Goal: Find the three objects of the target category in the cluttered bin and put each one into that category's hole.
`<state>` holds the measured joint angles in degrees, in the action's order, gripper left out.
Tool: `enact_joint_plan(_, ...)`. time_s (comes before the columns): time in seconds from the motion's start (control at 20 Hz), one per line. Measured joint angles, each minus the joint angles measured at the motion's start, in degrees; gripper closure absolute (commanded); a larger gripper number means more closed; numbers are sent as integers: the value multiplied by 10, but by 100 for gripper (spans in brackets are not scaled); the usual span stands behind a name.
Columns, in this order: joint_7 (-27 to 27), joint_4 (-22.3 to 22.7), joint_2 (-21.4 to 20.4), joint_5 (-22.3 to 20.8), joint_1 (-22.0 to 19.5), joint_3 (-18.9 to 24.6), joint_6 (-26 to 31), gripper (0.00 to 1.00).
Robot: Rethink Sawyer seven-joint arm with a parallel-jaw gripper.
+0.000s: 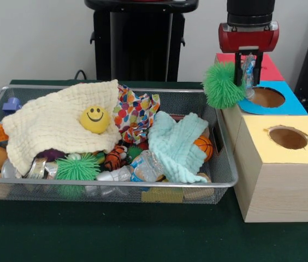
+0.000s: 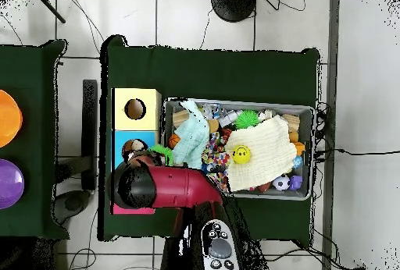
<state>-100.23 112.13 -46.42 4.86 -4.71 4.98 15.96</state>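
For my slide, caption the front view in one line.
Sawyer's end effector holds a crushed clear bottle over the blue box's hole, a green spiky ball hanging alongside.

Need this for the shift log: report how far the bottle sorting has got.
Done: nothing visibly; the holes' insides are hidden. In hand: the gripper holds a crushed clear bottle above the blue-topped box's hole, with a green spiky ball hanging alongside. Left: at least one bottle remains in the wire bin.

A wire bin (image 1: 222, 164) sat left of three boxes (image 1: 277, 174); a cloth (image 1: 50, 128) lay inside, a ball (image 1: 94, 119) on it.
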Motion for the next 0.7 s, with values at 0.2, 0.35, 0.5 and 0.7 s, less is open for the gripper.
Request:
enact_joint_plan(0.2,0,1,0,0,-5,5,0,100)
enact_joint_plan(0.35,0,1,0,0,-9,9,0,100)
enact_joint_plan(0.5,0,2,0,0,-9,9,0,100)
enact_joint_plan(0.7,0,2,0,0,-6,9,0,100)
